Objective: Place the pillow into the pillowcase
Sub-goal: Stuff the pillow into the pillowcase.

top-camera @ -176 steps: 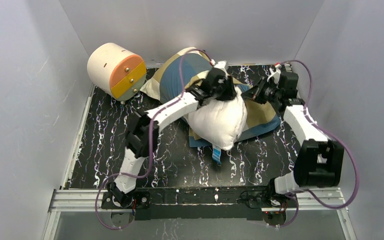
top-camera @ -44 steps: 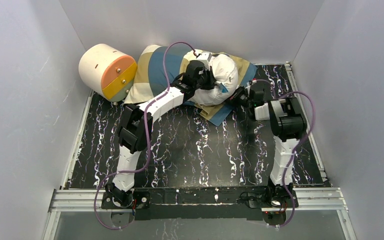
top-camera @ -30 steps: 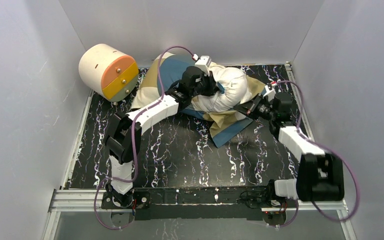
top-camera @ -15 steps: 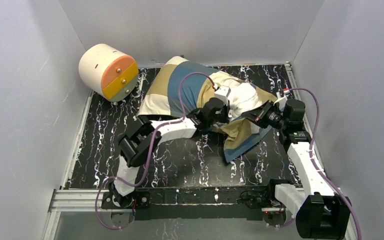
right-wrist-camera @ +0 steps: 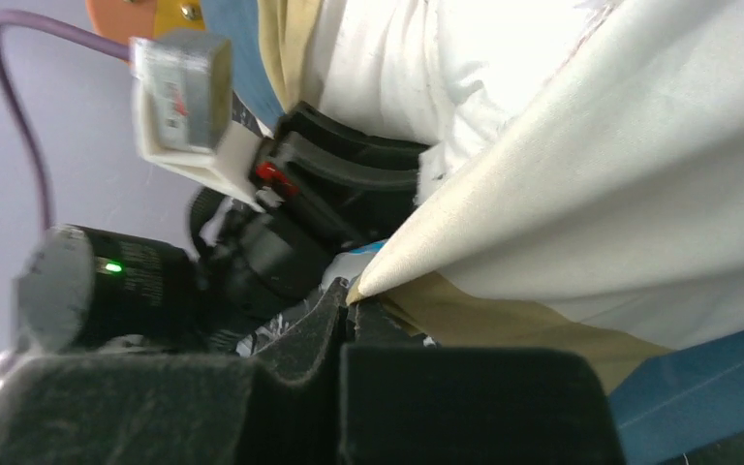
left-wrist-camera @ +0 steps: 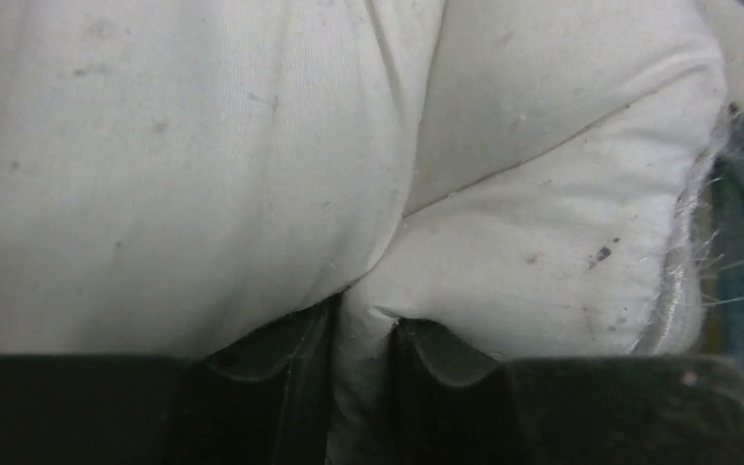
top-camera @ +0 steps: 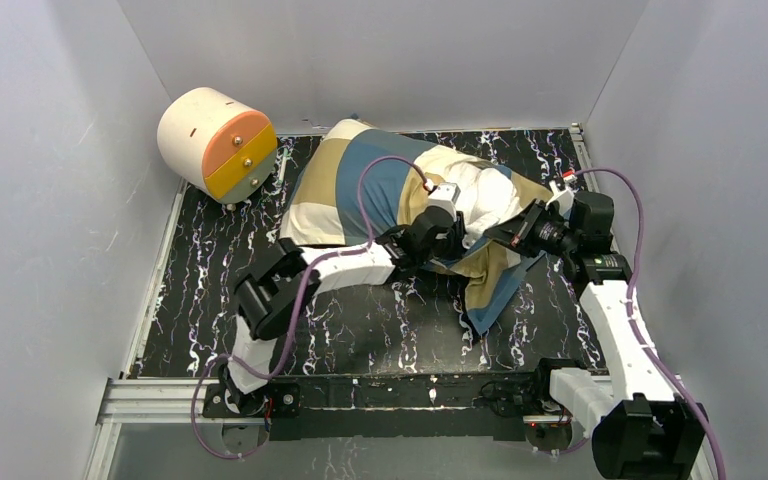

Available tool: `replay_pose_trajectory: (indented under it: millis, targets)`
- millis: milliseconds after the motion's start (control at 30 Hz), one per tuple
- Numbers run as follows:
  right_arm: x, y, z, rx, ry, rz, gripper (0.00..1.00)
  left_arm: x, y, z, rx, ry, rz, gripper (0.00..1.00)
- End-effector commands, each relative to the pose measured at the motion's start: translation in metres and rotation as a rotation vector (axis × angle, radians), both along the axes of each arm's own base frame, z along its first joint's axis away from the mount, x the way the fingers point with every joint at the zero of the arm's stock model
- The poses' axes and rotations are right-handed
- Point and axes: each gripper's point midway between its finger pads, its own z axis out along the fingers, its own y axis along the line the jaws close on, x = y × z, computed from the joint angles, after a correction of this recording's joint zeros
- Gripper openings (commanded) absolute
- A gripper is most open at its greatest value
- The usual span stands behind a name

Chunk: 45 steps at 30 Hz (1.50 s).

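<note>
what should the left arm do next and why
Probably open the left gripper off the plump white stuffed pillow and back out: only that pinched end shows, and the right gripper holds the edge of the blue, tan and cream fabric pillowcase.

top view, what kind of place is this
Probably a robot test cell: grey walls box in a black marbled table, and the left arm and right arm are bolted to a metal rail at its near edge.

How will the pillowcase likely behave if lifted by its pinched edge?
Probably floppy: the pillowcase drapes and folds from the right hand. Likely light, as the cloth looks thin. It may drag against the pillow partly inside.
</note>
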Motion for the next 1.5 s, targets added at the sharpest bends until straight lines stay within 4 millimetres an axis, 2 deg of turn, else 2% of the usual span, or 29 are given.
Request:
replay_pose_trajectory:
  millis: [0, 67, 100, 200, 300, 400, 467, 633, 700, 733, 767, 800, 867, 933, 967, 1033, 1067, 1100, 1167, 1233, 1300, 1367, 1400, 1467]
  targets:
    - [-0.005, -0.007, 0.056, -0.100, -0.271, 0.001, 0.01, -0.055, 0.084, -0.033, 0.335, 0.276, -0.032, 0.35]
    - [-0.003, -0.008, 0.045, -0.109, -0.259, -0.004, 0.01, -0.052, 0.087, 0.015, 0.258, 0.265, -0.039, 0.51]
    - [-0.002, -0.008, 0.040, -0.112, -0.250, -0.001, 0.01, -0.051, 0.088, 0.037, 0.211, 0.251, -0.038, 0.56]
    - [0.003, -0.008, 0.031, -0.117, -0.233, 0.009, 0.01, -0.049, 0.090, 0.091, 0.107, 0.200, -0.044, 0.61]
    - [0.004, -0.008, 0.030, -0.130, -0.237, 0.016, 0.01, -0.042, 0.086, 0.129, 0.025, 0.159, -0.051, 0.60]
    - [0.002, -0.007, 0.030, -0.142, -0.243, 0.037, 0.01, -0.029, 0.063, 0.161, -0.070, 0.118, -0.105, 0.52]
    - [0.002, -0.008, 0.030, -0.155, -0.243, 0.038, 0.01, -0.018, 0.045, 0.173, -0.091, 0.092, -0.145, 0.47]
    - [0.000, -0.011, 0.030, -0.180, -0.255, 0.033, 0.01, 0.007, 0.002, 0.173, -0.120, 0.071, -0.211, 0.45]
    - [0.001, -0.012, 0.029, -0.184, -0.253, 0.026, 0.01, 0.009, -0.020, 0.161, -0.161, 0.100, -0.260, 0.40]
    - [0.003, -0.014, 0.028, -0.190, -0.250, 0.017, 0.01, 0.008, -0.030, 0.148, -0.168, 0.117, -0.285, 0.37]
    - [0.005, -0.016, 0.026, -0.200, -0.245, 0.000, 0.01, 0.005, -0.038, 0.125, -0.139, 0.136, -0.300, 0.32]
    - [0.009, -0.020, 0.026, -0.213, -0.247, -0.025, 0.01, -0.002, -0.038, 0.089, -0.070, 0.178, -0.300, 0.25]
    - [0.022, -0.025, 0.033, -0.230, -0.301, -0.064, 0.01, -0.022, -0.017, 0.005, 0.117, 0.284, -0.267, 0.18]
    - [0.043, -0.033, 0.036, -0.251, -0.315, -0.125, 0.01, -0.042, 0.014, -0.065, 0.219, 0.351, -0.184, 0.13]
    - [0.052, -0.033, 0.042, -0.244, -0.310, -0.128, 0.01, -0.061, 0.035, -0.108, 0.262, 0.411, -0.157, 0.11]
    - [0.058, -0.021, 0.072, -0.194, -0.340, -0.069, 0.01, -0.086, 0.058, -0.163, 0.409, 0.477, -0.149, 0.10]
    - [0.056, -0.015, 0.090, -0.160, -0.361, -0.040, 0.01, -0.092, 0.068, -0.180, 0.487, 0.496, -0.148, 0.10]
    - [0.050, -0.008, 0.115, -0.121, -0.407, -0.003, 0.01, -0.094, 0.077, -0.194, 0.537, 0.506, -0.133, 0.10]
    - [0.033, 0.005, 0.147, -0.071, -0.482, 0.087, 0.01, -0.096, 0.083, -0.209, 0.534, 0.508, -0.115, 0.10]
    - [0.012, 0.017, 0.170, -0.029, -0.545, 0.193, 0.01, -0.092, 0.078, -0.217, 0.499, 0.493, -0.089, 0.10]
    - [-0.019, 0.031, 0.184, 0.030, -0.605, 0.359, 0.01, -0.091, 0.071, -0.228, 0.503, 0.509, -0.085, 0.12]
    - [-0.048, 0.039, 0.182, 0.061, -0.655, 0.509, 0.01, -0.094, 0.068, -0.236, 0.469, 0.554, -0.040, 0.13]
    - [-0.053, 0.038, 0.171, 0.057, -0.617, 0.503, 0.01, -0.095, 0.065, -0.233, 0.429, 0.562, -0.023, 0.13]
    - [-0.045, 0.028, 0.139, -0.036, -0.520, 0.381, 0.01, -0.094, 0.060, -0.208, 0.360, 0.540, -0.011, 0.13]
